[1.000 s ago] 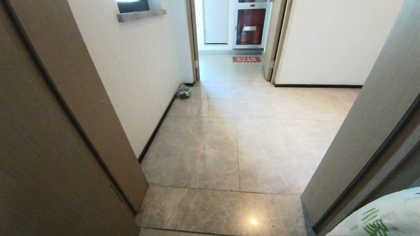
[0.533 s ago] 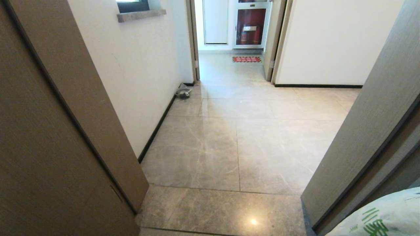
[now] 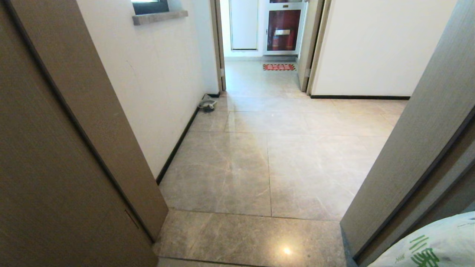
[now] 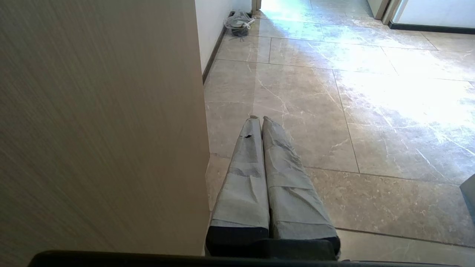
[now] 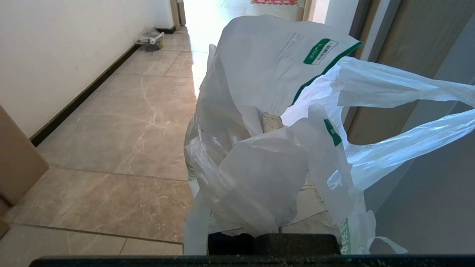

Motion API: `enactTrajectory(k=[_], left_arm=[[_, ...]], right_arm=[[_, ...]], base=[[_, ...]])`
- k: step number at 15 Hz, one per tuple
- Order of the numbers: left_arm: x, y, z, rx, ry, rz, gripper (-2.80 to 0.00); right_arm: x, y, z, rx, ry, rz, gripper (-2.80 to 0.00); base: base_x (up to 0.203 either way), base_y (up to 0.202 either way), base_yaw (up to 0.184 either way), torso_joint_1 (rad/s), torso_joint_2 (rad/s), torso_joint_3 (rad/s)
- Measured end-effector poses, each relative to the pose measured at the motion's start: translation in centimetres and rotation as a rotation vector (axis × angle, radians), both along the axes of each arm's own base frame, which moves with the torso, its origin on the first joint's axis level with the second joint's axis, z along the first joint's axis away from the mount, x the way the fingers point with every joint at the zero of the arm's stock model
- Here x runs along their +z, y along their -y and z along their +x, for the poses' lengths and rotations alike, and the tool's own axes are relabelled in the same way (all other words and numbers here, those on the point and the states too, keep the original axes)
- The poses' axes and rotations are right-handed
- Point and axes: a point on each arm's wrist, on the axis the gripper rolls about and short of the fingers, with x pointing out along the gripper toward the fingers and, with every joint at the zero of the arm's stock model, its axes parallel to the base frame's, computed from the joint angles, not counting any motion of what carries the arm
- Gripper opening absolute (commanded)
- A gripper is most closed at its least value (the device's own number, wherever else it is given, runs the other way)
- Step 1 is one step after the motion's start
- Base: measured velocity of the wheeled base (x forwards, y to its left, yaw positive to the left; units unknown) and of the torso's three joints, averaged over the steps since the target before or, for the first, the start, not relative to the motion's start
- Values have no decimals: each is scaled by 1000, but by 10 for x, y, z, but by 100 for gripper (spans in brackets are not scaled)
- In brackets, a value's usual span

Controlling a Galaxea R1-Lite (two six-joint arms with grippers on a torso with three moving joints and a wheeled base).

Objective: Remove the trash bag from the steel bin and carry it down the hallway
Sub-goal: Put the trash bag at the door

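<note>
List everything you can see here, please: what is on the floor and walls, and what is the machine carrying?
Thin crinkly white plastic trash bag with green print: one, hanging from the right gripper, beside the right door frame.
Small greyish see-through bag with a white tie: one, on the floor against the left wall's baseboard.
Glossy beige-grey marbled tile hallway: one, running ahead.
Red fire cabinet: one, at the far end.
Red mat: one, on the floor before the cabinet.
Brown wooden door: one, near left.
Grey stone window sill: one, on the left wall.
Left gripper: one, grey-wrapped, shut, empty, above the tiles.
Right gripper: fingers hidden by the bag.
</note>
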Motion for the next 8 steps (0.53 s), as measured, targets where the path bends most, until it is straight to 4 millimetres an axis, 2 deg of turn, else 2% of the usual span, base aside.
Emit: enactTrajectory(k=[8], left_arm=[[0,0,0,0,0,0,-280]], right_arm=[[0,0,0,1,0,0,-280]], base=[[0,0,0,0,0,0]])
